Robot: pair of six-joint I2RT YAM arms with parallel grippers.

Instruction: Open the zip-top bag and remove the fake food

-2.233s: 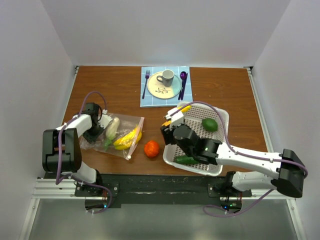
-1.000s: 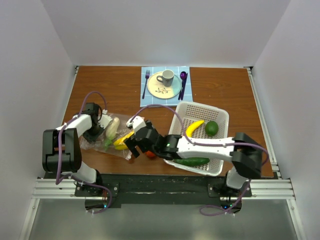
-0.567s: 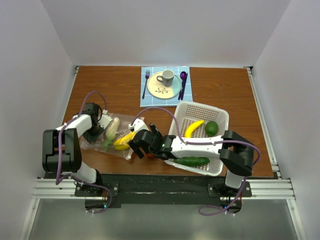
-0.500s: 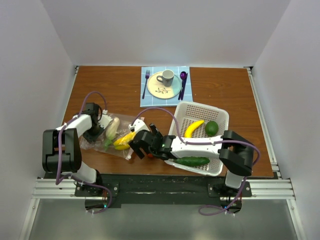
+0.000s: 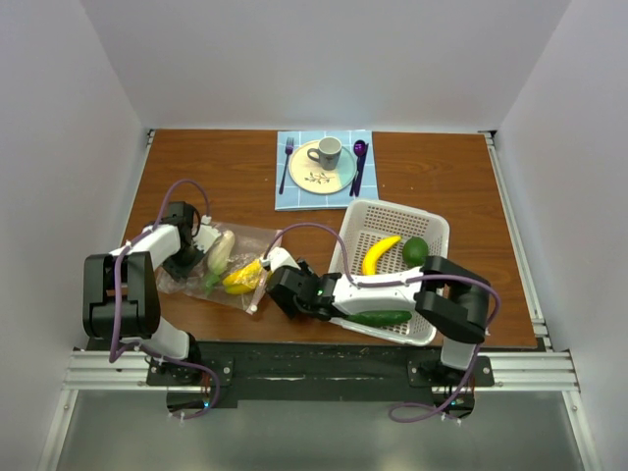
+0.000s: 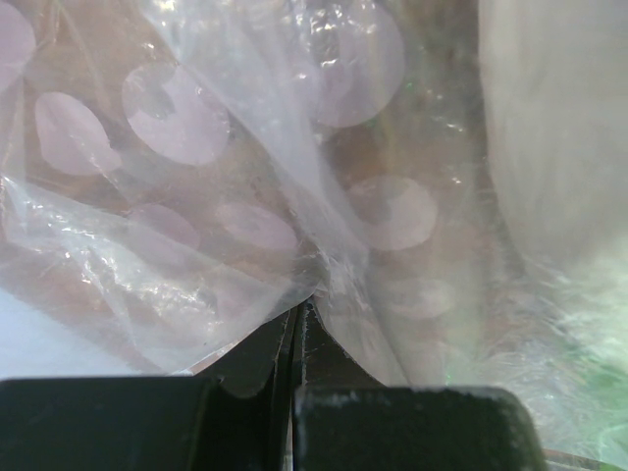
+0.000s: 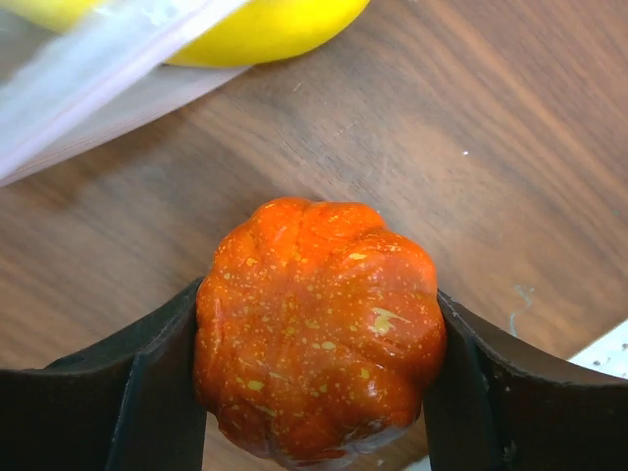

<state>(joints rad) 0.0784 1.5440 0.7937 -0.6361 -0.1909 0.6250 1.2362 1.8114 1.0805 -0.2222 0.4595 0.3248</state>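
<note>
Lobed, speckled orange fruit [image 7: 319, 329] snug between smooth black fingers [image 7: 157, 412] of right tool [image 7: 319, 304]

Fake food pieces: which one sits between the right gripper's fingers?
The orange-red round one, on bare table outside the zip-top bag; the others lie bagged or in the basket.

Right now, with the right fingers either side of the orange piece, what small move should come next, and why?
Probably a short straight lift by the right gripper. Its fingers look pressed against both sides of the orange-red round piece, which sits on the table outside the zip-top bag, so raising it clear comes before carrying it toward the white basket.
</note>
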